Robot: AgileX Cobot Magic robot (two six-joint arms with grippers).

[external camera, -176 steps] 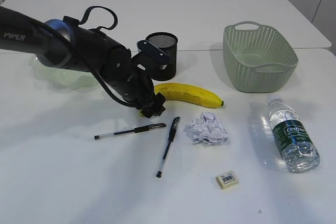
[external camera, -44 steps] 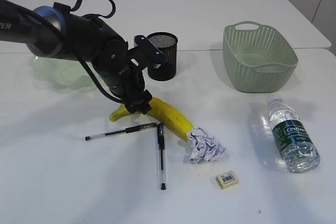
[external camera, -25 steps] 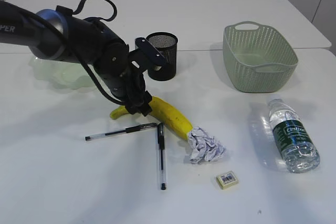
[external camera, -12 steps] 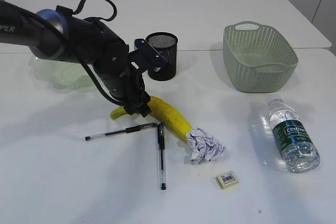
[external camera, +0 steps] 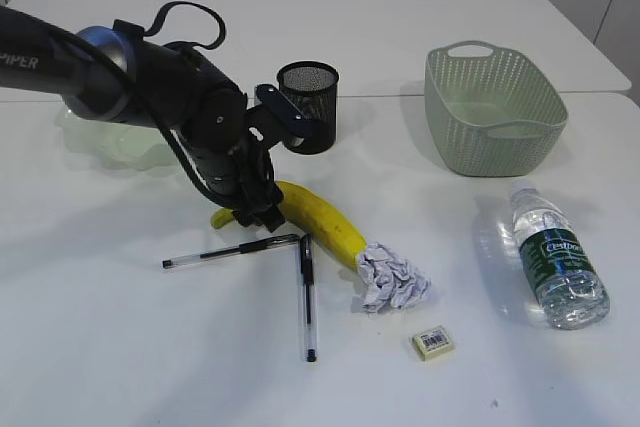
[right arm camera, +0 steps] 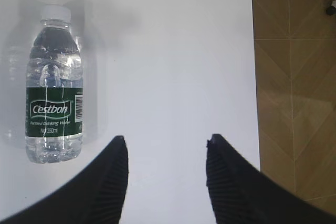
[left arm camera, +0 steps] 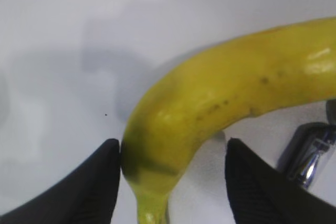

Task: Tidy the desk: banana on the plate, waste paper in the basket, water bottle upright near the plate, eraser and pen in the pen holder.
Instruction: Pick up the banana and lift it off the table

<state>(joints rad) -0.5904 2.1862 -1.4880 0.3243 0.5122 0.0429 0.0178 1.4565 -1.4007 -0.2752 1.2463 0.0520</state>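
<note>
The black left gripper (external camera: 262, 209), at centre left of the exterior view, stands with its jaws around the stem end of the curved yellow banana (external camera: 318, 221). In the left wrist view one pad touches the peel and the other is a little apart, so the grip does not look firm yet. The right gripper (right arm camera: 165, 174) is empty and half open over the bare white desk (external camera: 130, 347).

As I judge it, no part of the task is finished. From largest to smallest: the sage green perforated plastic basket (external camera: 494, 107) at upper right seems empty. The pale green wavy glass plate (external camera: 105, 137) at left, partly behind the arm, shows nothing on it. The black mesh pen holder (external camera: 308, 105) is hard to see into. The clear water bottle with dark green label (external camera: 556, 259) lies on its side at right. The crumpled white paper ball (external camera: 392, 277) touches the banana's tip. Two pens (external camera: 307, 295) and the small cream eraser (external camera: 433, 343) lie on the desk at lower centre.
</note>
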